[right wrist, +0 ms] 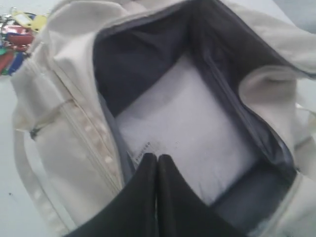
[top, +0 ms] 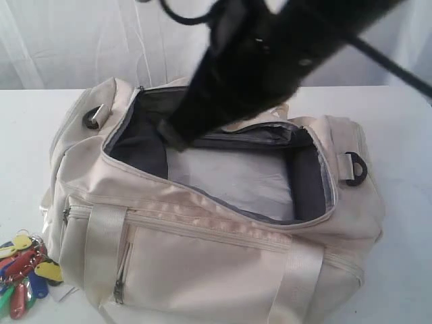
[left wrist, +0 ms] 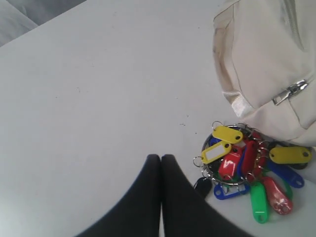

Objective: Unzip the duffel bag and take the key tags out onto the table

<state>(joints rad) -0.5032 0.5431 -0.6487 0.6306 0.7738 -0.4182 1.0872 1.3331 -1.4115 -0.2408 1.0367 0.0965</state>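
Observation:
The cream duffel bag (top: 202, 256) lies on the white table (top: 398, 135) with its top zipper wide open, showing dark grey lining and a pale bottom panel (right wrist: 187, 118). The key tags (top: 23, 273) lie in a bunch on the table by the bag's left end, also plain in the left wrist view (left wrist: 252, 165) and at a corner of the right wrist view (right wrist: 17, 34). My left gripper (left wrist: 161, 158) is nearly shut, just beside the tags above the tabletop. My right gripper (right wrist: 157, 158) is shut and empty, hovering over the bag's opening; its black arm (top: 256, 61) crosses the exterior view.
A white pleated curtain (top: 67, 40) hangs behind the table. A black D-ring (top: 356, 169) sticks out at the bag's right end and a strap loop (top: 94, 116) at the left. Bare tabletop (left wrist: 98, 84) spreads beyond the left gripper.

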